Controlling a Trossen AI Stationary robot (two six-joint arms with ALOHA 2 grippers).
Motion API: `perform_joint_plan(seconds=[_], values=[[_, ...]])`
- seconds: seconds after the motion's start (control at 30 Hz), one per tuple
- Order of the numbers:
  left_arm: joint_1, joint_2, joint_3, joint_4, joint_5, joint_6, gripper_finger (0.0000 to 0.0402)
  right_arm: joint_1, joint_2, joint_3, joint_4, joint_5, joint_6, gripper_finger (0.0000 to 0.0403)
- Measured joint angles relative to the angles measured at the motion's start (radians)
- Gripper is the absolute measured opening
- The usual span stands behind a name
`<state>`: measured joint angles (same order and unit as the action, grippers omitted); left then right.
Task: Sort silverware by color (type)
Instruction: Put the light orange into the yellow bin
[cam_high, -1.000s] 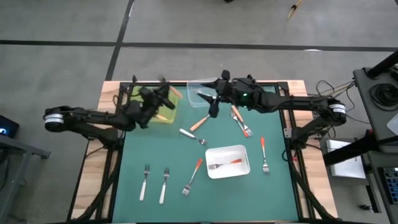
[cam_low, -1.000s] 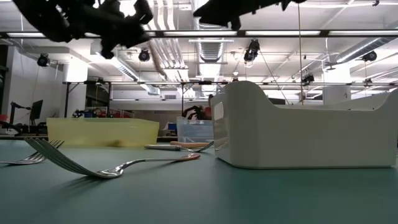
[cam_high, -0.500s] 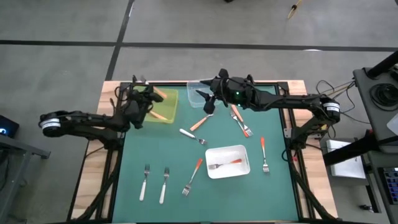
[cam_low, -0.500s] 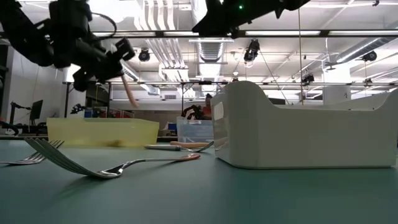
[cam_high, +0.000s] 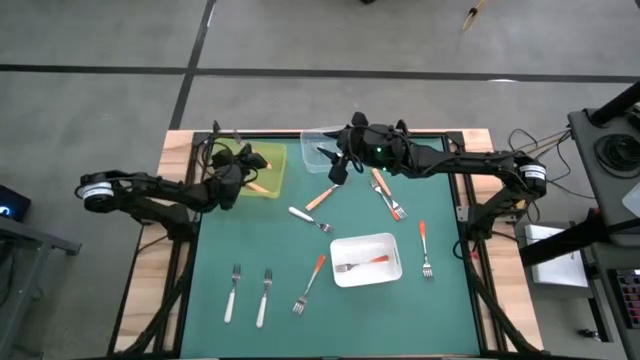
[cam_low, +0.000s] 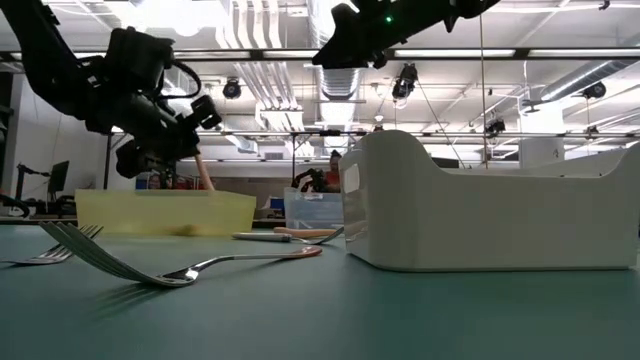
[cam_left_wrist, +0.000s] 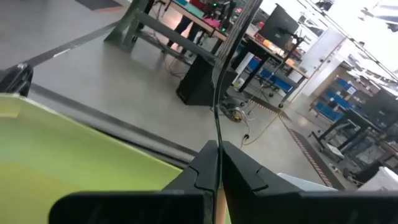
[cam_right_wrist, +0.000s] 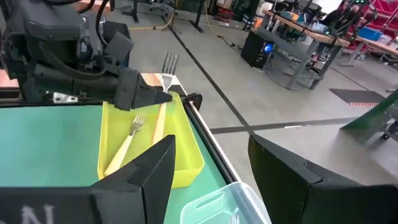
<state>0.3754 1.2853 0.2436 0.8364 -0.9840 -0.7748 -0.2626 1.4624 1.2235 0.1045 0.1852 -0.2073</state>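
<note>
Left hand (cam_high: 243, 160) lower over yellow tray (cam_high: 270, 186)

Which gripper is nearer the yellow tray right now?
Left. The left gripper is directly over the yellow tray, shut on a tan-handled fork. The right gripper is open, off to the tray's side beside the clear tray.

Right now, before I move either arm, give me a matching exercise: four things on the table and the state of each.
1. left gripper
2. right gripper
3. white tray
4. white-handled forks

A. open, empty, by the clear tray
B. lying side by side on the green mat
C. shut on a tan-handled fork above the yellow tray
D. holds one red-orange-handled fork

Pairs: 1-C, 2-A, 3-D, 4-B
</note>
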Motion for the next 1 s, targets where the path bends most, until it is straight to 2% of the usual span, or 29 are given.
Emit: perform_joint_plan(seconds=[0.37,1.0], values=[[0.007,0.054,0.000,0.000,-0.002,-0.100,0.0000,0.000,0.000,0.000,-0.008,0.000,-0.005,0.0194],[0.008,0.055,0.000,0.000,-0.009,-0.129,0.0001,0.000,0.000,-0.001,-0.027,0.000,-0.020,0.0194]])
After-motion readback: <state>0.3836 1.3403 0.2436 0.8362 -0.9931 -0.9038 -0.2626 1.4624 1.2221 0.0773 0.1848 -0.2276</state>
